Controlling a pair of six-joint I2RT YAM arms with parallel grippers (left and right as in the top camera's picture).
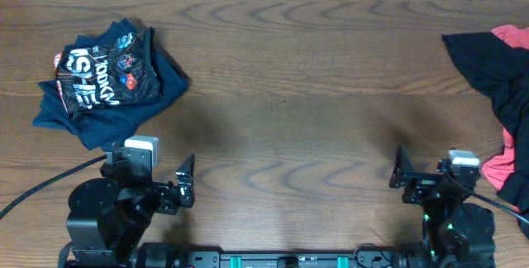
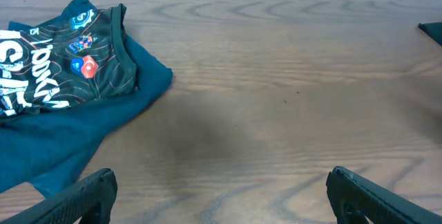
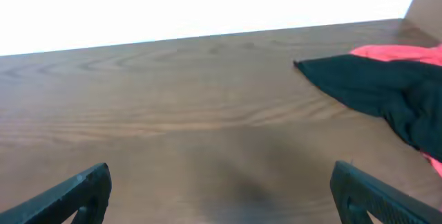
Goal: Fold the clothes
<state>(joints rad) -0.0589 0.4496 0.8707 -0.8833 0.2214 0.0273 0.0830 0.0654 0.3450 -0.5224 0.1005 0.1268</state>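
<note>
The clothes lie in two heaps. At the far left a crumpled black jersey (image 1: 106, 74) with orange lines and white lettering rests on a dark blue garment (image 1: 161, 86); in the left wrist view the jersey (image 2: 62, 65) and the blue cloth (image 2: 103, 127) sit up left. At the right edge a black garment (image 1: 488, 65) lies over red cloth (image 1: 500, 169); the right wrist view shows the black garment (image 3: 373, 89) and the red cloth (image 3: 394, 52). My left gripper (image 1: 187, 182) (image 2: 221, 193) is open over bare wood, below and right of the jersey. My right gripper (image 1: 400, 170) (image 3: 221, 189) is open, left of the black heap.
The wooden table (image 1: 289, 94) runs wide between the two heaps. Both arm bases (image 1: 99, 218) (image 1: 450, 227) stand at the near edge, with a black cable (image 1: 41, 185) trailing left. The table's far edge (image 3: 207, 37) meets a bright white background.
</note>
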